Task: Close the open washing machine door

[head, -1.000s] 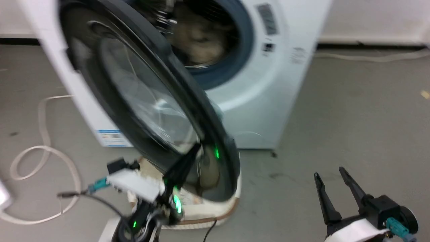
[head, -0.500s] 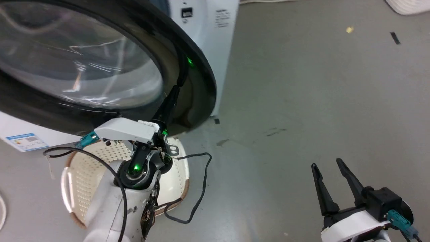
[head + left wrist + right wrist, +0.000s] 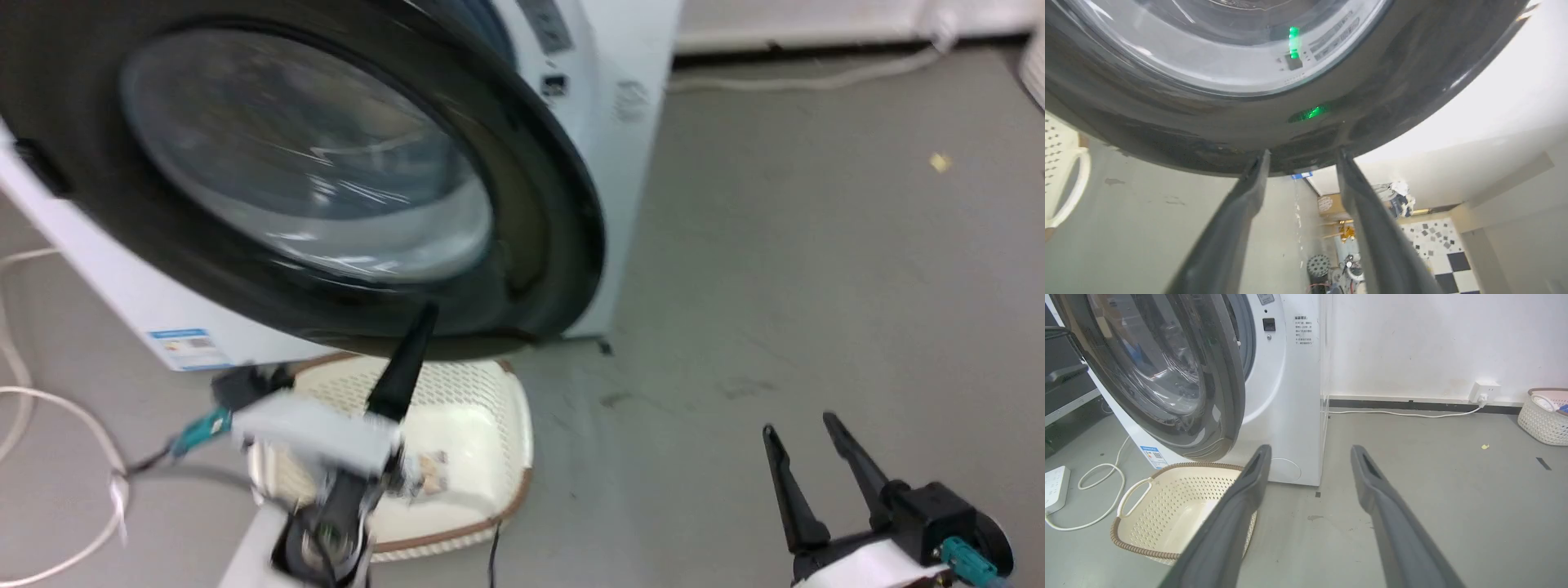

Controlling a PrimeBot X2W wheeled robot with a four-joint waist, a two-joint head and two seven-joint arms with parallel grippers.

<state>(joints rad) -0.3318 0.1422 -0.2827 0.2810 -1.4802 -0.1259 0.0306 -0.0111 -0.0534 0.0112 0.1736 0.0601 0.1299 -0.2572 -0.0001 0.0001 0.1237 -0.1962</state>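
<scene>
washing machine door point(image 3: 310, 180) was cut off at top and left, hung ajar on the washing machine point(image 3: 1290, 396), left tool point(image 3: 1302, 153) reached up, spread, tips at the door's lower rim, contact unclear, right tool point(image 3: 798, 423) stood spread, well apart

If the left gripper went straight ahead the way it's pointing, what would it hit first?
The door. The left gripper, jaws apart, points at its lower black rim, with the tips seemingly right at it, though depth is hard to judge.
</scene>
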